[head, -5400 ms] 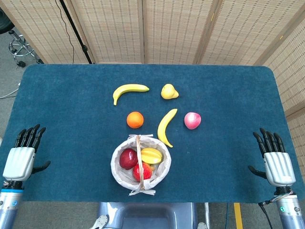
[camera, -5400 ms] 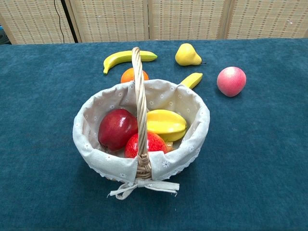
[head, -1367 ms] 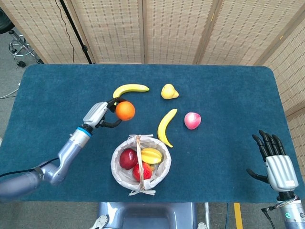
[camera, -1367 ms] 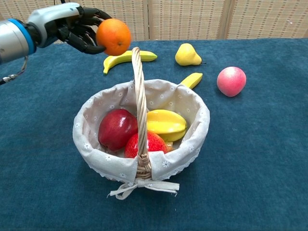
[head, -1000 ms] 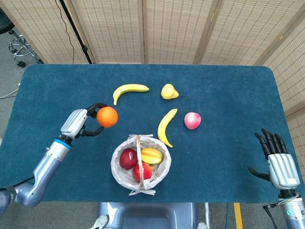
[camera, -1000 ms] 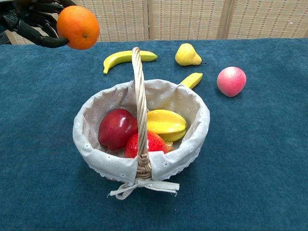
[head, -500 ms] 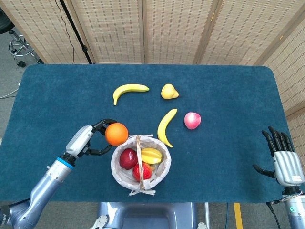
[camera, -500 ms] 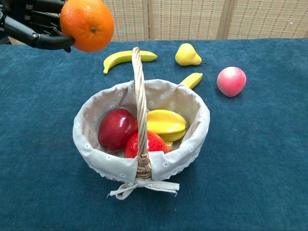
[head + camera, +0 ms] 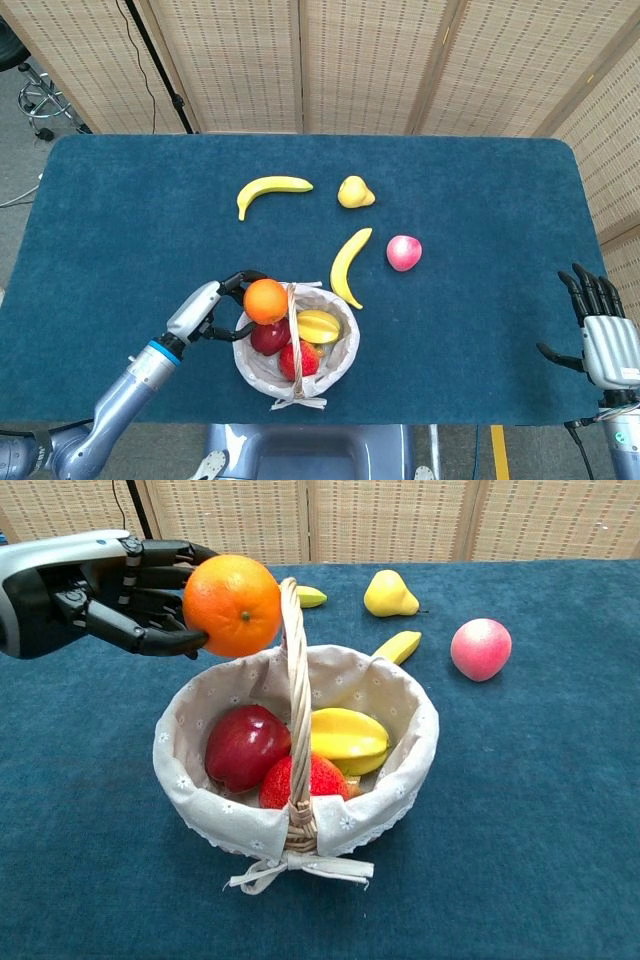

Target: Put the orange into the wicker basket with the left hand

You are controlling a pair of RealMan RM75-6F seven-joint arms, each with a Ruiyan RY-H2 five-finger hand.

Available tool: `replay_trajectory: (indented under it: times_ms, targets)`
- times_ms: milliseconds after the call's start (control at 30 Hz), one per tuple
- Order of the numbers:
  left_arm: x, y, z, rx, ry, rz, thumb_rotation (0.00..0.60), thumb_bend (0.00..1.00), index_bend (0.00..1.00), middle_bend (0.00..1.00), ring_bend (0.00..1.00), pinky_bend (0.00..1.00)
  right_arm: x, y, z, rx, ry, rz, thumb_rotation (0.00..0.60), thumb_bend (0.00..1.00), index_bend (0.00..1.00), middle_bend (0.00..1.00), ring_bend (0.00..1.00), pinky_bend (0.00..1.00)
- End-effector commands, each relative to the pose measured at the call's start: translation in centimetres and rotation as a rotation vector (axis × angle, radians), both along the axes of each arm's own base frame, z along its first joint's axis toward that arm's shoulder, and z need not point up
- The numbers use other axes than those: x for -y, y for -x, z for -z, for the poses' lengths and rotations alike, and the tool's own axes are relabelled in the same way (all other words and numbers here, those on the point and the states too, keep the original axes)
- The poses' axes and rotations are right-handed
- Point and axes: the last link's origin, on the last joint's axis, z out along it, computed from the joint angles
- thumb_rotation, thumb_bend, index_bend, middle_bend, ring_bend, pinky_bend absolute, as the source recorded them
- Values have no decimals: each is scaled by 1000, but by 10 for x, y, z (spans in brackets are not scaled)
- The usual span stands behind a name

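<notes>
Above the basket (image 9: 180, 765), left robot hand (image 9: 110, 585) holds orange (image 9: 231, 605).

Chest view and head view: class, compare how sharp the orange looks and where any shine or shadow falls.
Chest view: the orange is large, crisp, its dimpled skin visible, with soft shine on top; the left hand holding it is also sharp. Head view: the orange is small and evenly lit, without texture; the wicker basket casts only a faint shadow on the cloth.

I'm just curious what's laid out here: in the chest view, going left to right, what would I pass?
left hand → orange → wicker basket → pear → pink apple
</notes>
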Motion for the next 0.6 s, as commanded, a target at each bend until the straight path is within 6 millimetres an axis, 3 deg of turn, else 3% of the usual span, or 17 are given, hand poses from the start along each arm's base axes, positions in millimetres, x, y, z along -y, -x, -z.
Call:
replay_trajectory:
  times_ms: [33, 200, 300, 433, 600]
  targets:
    - [-1, -8, 8, 9, 26, 12, 600, 530, 616, 481, 424, 399, 0, 1, -1, 2, 3, 2, 600, 0, 46, 0, 0, 0]
    - [6, -21, 10, 29, 61, 40, 600, 518, 605, 480, 418, 399, 1, 4, -4, 8, 15, 16, 600, 0, 46, 0, 0, 0]
    - [12, -25, 9, 30, 96, 70, 600, 502, 545, 446, 390, 395, 1, 6, -6, 12, 22, 23, 600, 0, 46, 0, 0, 0]
    - [19, -23, 2, 18, 127, 105, 600, 465, 384, 301, 279, 286, 1, 7, -8, 18, 27, 24, 600, 0, 46, 0, 0, 0]
    - [23, -16, -9, -19, 131, 137, 600, 449, 253, 155, 162, 194, 1, 8, -8, 21, 28, 24, 600, 0, 46, 0, 0, 0]
